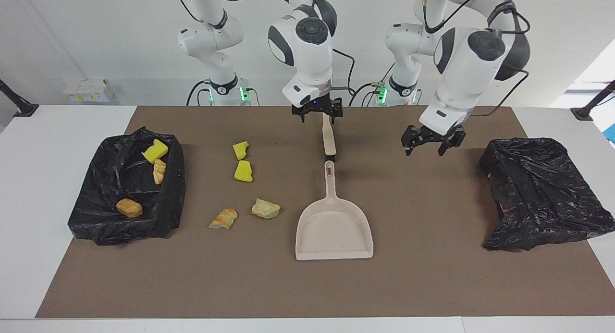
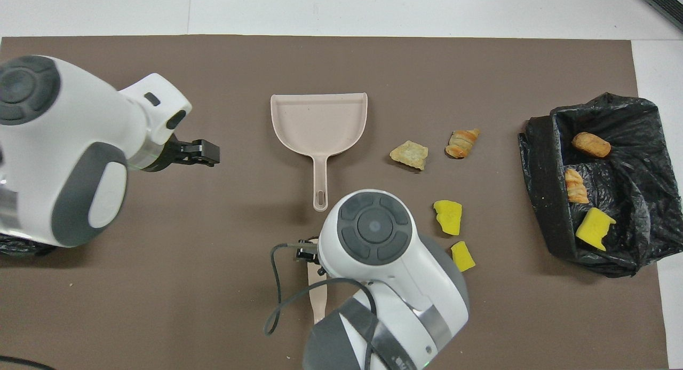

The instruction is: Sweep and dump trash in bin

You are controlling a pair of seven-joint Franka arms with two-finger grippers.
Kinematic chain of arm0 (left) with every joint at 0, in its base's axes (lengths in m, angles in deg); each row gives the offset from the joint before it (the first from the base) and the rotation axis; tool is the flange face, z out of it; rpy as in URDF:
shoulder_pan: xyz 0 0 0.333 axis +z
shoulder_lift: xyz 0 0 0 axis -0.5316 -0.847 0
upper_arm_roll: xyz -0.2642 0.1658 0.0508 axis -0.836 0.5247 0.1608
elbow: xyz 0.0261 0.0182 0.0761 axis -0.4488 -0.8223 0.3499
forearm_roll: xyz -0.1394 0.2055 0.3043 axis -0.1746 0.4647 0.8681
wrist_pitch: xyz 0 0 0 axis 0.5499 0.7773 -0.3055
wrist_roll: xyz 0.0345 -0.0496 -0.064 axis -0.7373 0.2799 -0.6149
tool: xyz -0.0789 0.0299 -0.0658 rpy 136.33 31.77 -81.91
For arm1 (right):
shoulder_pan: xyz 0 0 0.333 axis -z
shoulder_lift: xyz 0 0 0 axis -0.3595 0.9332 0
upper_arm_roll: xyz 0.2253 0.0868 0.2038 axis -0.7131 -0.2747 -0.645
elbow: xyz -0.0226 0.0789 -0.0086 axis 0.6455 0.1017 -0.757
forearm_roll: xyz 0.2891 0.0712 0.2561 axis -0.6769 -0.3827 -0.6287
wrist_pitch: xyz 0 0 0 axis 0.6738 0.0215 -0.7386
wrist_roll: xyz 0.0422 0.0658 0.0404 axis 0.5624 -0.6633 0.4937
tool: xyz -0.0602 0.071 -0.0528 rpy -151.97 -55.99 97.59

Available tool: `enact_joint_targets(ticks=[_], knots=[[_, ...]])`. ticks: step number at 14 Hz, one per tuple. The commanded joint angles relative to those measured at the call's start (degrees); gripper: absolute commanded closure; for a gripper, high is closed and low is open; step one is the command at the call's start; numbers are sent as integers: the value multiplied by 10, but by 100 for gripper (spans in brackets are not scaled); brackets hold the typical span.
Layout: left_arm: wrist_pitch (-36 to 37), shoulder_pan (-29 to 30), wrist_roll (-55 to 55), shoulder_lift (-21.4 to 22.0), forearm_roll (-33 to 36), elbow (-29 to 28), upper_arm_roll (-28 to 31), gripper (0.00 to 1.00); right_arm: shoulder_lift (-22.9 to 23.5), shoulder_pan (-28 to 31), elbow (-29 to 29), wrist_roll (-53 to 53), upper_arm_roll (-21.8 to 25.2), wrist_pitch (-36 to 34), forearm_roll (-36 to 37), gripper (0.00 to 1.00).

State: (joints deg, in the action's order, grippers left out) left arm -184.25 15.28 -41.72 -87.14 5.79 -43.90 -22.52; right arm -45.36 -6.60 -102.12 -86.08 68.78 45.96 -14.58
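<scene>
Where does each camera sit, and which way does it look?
Facing view: high across the table, looking at the robots; both arms show in part, cut off at the top, the right gripper over a beige handle, the left gripper over the brown mat.
Overhead view: above the robots' end, looking steeply down; only wrists and grippers show.
Both share: the dustpan, the loose trash and the black-lined bin holding three scraps.
</scene>
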Motion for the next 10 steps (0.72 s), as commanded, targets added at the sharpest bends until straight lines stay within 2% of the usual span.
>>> enact_joint_targets(ticks=[1,3,5,7,9,10], knots=[[-37,-63,-52,-56,18,11,10,0,-53,-31,-115,-27,2,56,-25,0],[-42,-86,-62,-67,30,9,9,0,-56,-62,-145,-46,2,92,-25,0],[-41,-134,-120,-75,33,3,10,0,-55,-87,-178,-50,1,127,-25,0],[-73,-142,-160,-78,40,2,7,0,-53,-128,-223,-81,2,190,-25,0],[-85,-159,-160,-79,40,-1,8,0,-58,-133,-239,-83,1,189,-25,0],[-67,-162,-160,-86,43,12,9,0,-58,-148,-247,-83,1,190,-25,0]])
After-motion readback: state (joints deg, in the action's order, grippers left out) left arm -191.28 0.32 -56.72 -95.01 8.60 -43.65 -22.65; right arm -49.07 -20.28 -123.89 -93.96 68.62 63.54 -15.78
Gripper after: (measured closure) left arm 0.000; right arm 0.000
